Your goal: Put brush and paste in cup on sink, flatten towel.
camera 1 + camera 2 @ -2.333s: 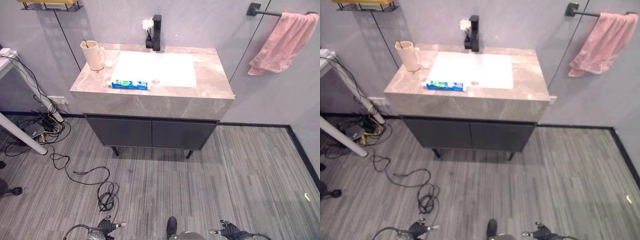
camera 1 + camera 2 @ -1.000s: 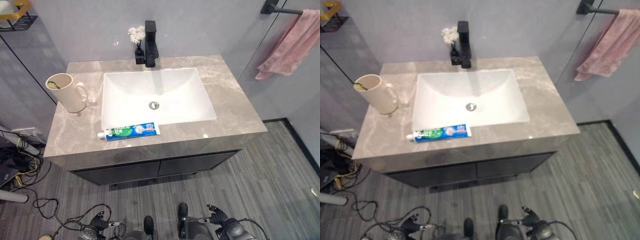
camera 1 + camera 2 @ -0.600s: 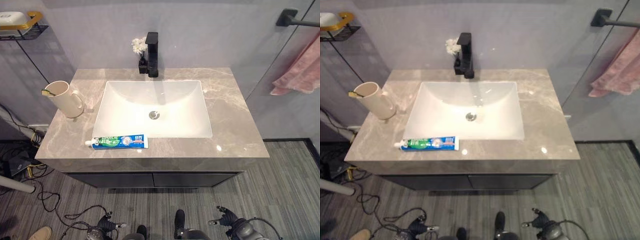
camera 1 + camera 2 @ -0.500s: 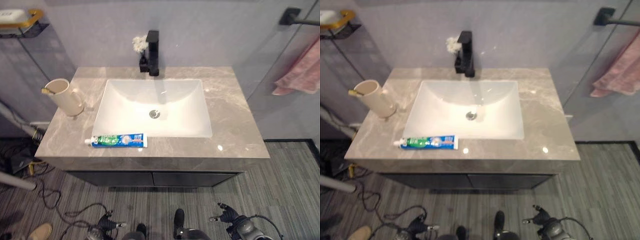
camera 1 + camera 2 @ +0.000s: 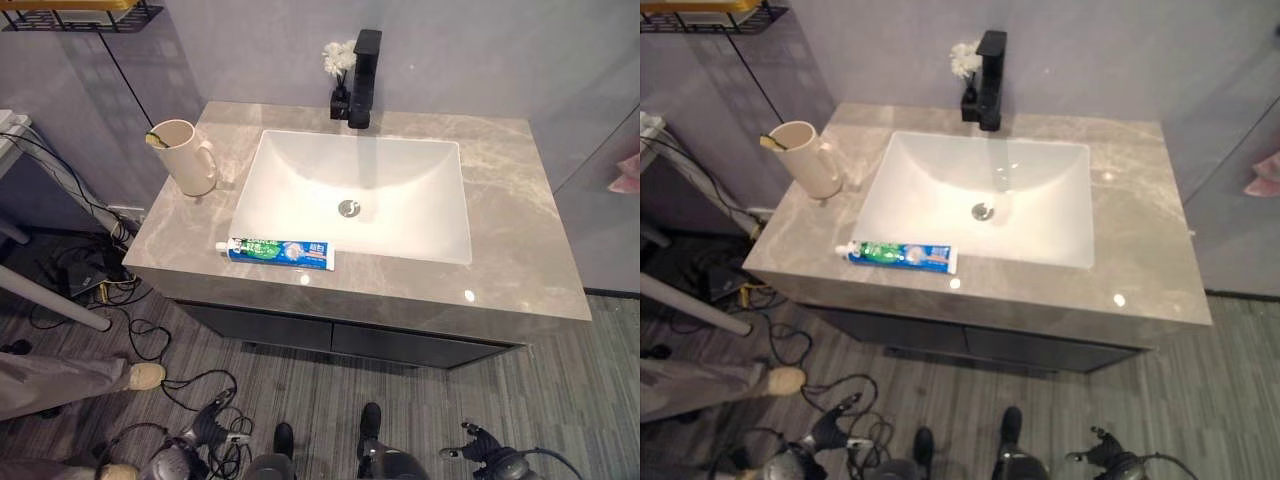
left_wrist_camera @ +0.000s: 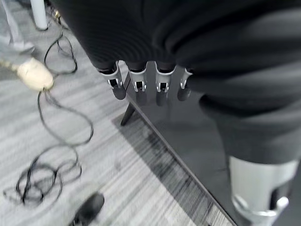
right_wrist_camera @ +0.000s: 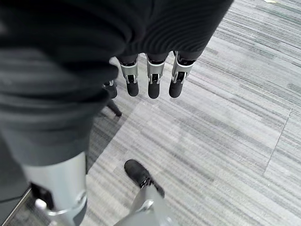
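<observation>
Two robot hands hang low at my sides, fingers straight and holding nothing: my left robot hand (image 6: 146,80) and my right robot hand (image 7: 153,77), both over the floor, well below the worktop (image 5: 500,215). Up ahead of them, the sink basin (image 5: 360,195) sits sunk in that worktop. Forward of my left robot hand stands the cup (image 5: 185,155) with the brush (image 5: 155,139) already leaning inside it. The paste (image 5: 276,252) lies flat on the front edge, within easy reach, I judge. A pink towel corner (image 5: 628,172) shows far beyond my right robot hand.
</observation>
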You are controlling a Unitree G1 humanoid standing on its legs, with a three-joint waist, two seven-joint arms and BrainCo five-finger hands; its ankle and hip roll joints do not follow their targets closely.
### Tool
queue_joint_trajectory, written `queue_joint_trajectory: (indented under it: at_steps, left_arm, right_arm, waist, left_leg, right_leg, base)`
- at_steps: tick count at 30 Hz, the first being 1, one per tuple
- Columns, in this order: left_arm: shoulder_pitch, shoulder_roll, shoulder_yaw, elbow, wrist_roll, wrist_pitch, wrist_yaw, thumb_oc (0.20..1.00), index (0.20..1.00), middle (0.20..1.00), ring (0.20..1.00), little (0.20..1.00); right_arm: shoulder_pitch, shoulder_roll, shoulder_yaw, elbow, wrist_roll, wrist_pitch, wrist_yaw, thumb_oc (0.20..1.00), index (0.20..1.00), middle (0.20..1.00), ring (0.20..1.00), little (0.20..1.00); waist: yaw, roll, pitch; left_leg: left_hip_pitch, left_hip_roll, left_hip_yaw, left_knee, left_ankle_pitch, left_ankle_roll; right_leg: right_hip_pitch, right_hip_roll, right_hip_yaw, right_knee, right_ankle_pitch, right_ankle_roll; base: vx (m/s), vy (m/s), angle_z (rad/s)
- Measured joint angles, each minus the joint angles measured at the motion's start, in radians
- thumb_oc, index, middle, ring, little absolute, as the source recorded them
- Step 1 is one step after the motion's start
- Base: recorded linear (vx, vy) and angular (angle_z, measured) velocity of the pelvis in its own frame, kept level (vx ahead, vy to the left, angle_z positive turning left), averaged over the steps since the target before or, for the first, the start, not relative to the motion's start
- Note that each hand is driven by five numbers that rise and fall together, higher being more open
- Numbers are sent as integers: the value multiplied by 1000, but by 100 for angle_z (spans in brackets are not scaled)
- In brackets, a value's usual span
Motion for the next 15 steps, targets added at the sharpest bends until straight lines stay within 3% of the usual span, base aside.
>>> queue_joint_trajectory:
  at_steps: [2, 7, 9, 11, 15]
  left_arm:
    - [11, 4, 28, 2, 13, -3, 3, 1000, 1000, 1000, 1000, 1000]
    - [119, 71, 90, -203, 49, -31, 17, 1000, 1000, 1000, 1000, 1000]
    - [199, 161, 188, -400, 59, -83, 29, 1000, 1000, 1000, 1000, 1000]
    - [228, 203, 259, -462, 60, -83, 37, 1000, 1000, 1000, 1000, 1000]
    - [349, 367, 409, -655, 60, -115, 61, 1000, 1000, 1000, 1000, 1000]
  right_arm:
    - [1, 0, 0, -1, -1, 0, -2, 1000, 1000, 1000, 1000, 1000]
    - [-51, 0, 3, -18, -37, -8, -5, 1000, 1000, 1000, 1000, 1000]
    - [-52, -7, 1, -13, -49, -11, -21, 1000, 1000, 1000, 1000, 1000]
    - [-50, -7, 0, 4, -56, -11, -25, 1000, 1000, 1000, 1000, 1000]
    - [-13, -8, -14, 38, -68, -6, -29, 1000, 1000, 1000, 1000, 1000]
  waist:
    - [14, 11, -10]
    - [50, 56, -38]
    - [67, 62, -43]
    - [96, 73, -47]
    - [107, 67, -57]
  left_leg:
    - [5, -6, 0, 0, -4, 6]
    - [8, -7, -7, 1, -3, 4]
    - [9, -5, -27, 1, -1, 1]
    - [21, -4, -32, 0, -4, -6]
    - [9, -2, -73, -4, -8, -17]
  right_leg:
    - [4, -4, 0, 0, 11, -1]
    - [12, -5, -4, -6, 10, -3]
    - [27, -5, -27, -7, 4, -1]
    - [41, -6, -30, -10, -6, 5]
    - [52, -7, -63, -9, -17, 9]
  base:
    - [44, 39, 4]
    - [28, -19, 4]
    - [17, -30, 25]
    - [18, -61, 12]
    - [2, -49, 26]
